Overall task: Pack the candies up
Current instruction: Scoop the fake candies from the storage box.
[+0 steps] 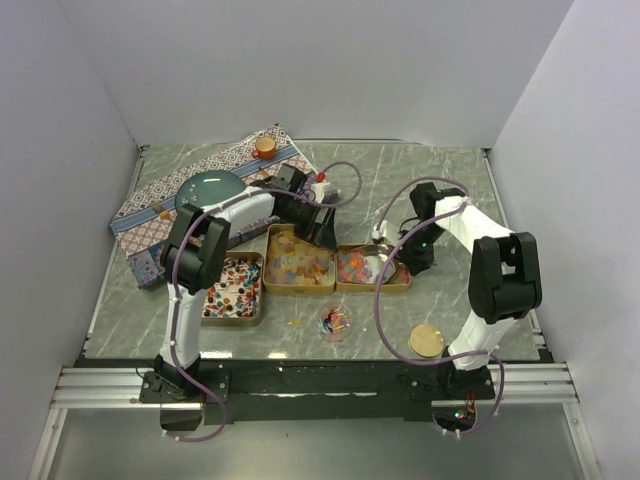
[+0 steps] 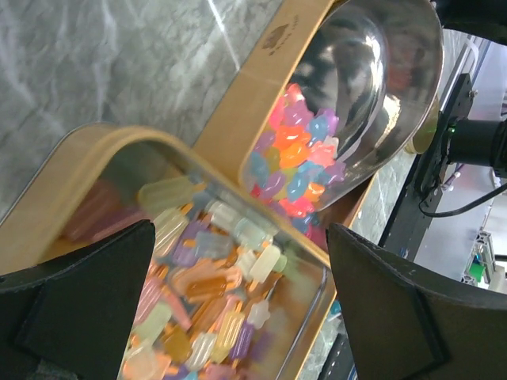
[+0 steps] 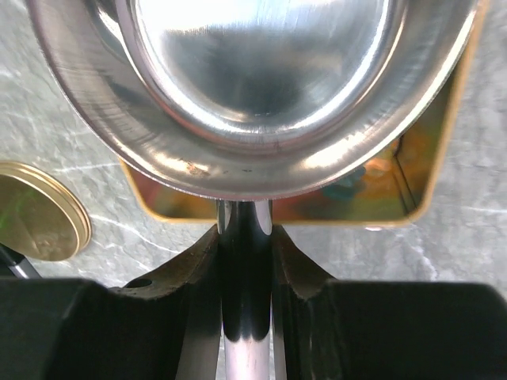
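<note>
Candies (image 2: 295, 158) by scoop (image 2: 368, 79), axes seemingly mixed

You worked inside a plain enclosure; a pale back wall (image 1: 320, 60) rose behind the table, and a left wall (image 1: 50, 200) and a right wall (image 1: 585, 150) of the same flat off-white closed in the sides. Your table (image 1: 450, 180) had a grey-green marbled top with pale veins; a thin light border ran along its far and side edges. At the near edge silver metal rails (image 1: 320, 385) lay across the width; below them sat a dull grey surface (image 1: 320, 450), floor or shelf you could not tell. The light was soft and even; shadows stayed faint; the left wrist view caught a white glare streak (image 2: 224, 36) on the marbling.
</note>
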